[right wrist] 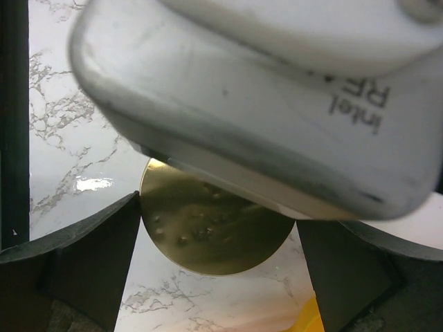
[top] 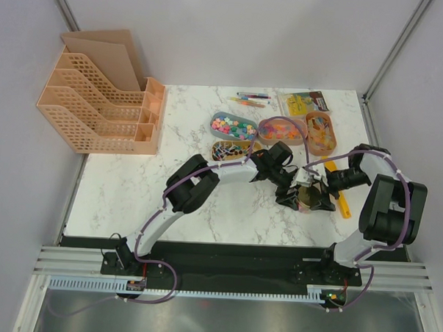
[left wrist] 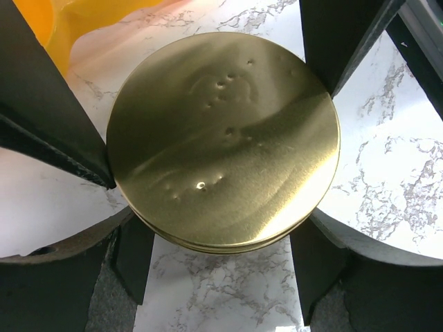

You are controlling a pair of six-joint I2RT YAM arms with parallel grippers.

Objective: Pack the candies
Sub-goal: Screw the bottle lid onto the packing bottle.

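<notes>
The left gripper (top: 292,192) and right gripper (top: 320,192) meet at a round gold metal tin (left wrist: 221,138) on the white marble table (top: 132,184), the left fingers pressed against its rim, the right ones still open. The small bright mixed-colour candies (top: 234,126) lie in oval trays (top: 213,121) further back, apart from the tin

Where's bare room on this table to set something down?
Bare marble: near-left, between the file rack and the left arm; also the near edge in front of the gold lid. Crowded: far right, around candy trays and pens.
</notes>
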